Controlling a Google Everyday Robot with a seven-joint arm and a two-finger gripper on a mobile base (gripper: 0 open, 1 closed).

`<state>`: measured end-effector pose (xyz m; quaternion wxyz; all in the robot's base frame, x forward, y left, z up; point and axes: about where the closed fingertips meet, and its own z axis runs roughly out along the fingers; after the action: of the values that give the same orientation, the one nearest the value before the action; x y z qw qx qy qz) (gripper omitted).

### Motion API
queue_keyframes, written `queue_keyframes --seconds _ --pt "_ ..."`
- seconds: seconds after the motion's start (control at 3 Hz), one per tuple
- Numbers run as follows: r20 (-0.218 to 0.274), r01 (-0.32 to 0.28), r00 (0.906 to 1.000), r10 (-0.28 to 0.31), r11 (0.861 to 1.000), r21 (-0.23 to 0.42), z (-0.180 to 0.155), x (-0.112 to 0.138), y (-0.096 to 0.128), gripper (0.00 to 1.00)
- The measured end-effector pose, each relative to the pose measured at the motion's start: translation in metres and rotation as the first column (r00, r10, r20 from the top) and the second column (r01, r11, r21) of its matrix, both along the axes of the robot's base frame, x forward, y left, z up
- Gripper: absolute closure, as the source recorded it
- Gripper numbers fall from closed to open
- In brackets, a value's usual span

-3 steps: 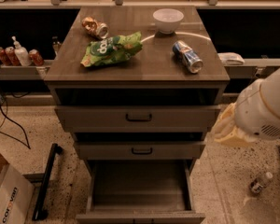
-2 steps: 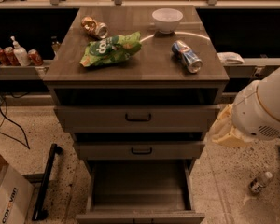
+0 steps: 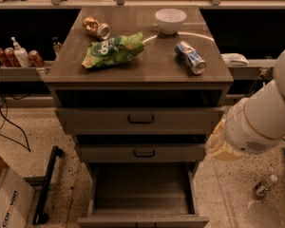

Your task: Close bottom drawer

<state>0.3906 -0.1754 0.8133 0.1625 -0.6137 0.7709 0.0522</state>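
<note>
The bottom drawer of the grey-brown cabinet stands pulled far out at the bottom of the camera view. Its deep plain box is empty, and its front runs along the picture's lower edge, so its handle is out of view. The mid drawer and the top drawer above it are each pulled out a little. My white arm comes in from the right. Its gripper end is a cream-coloured lump beside the cabinet's right side, level with the mid drawer and above the bottom drawer's right wall.
On the cabinet top lie a green chip bag, a blue can, a white bowl and a crushed can. A cardboard box and a black bar are at floor left, and a small bottle at floor right.
My arm's gripper end has shifted slightly down and left, closer to the cabinet's right side. The drawers have not moved.
</note>
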Motion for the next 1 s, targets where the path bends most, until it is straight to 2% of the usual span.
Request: queue_keyframes --seconds 0.33,0.67,1.0 --pt "-0.008 -0.032 0.9995 0.032 0.999 0.018 -0.047 -0.002 0.007 1.0" --pt "-0.018 -0.052 0.9984 0.053 0.997 0.063 -0.095 0.0 0.009 1.0" --pt "-0.048 -0.035 0.998 0.042 0.991 0.128 -0.147 0.002 -0.003 1.0"
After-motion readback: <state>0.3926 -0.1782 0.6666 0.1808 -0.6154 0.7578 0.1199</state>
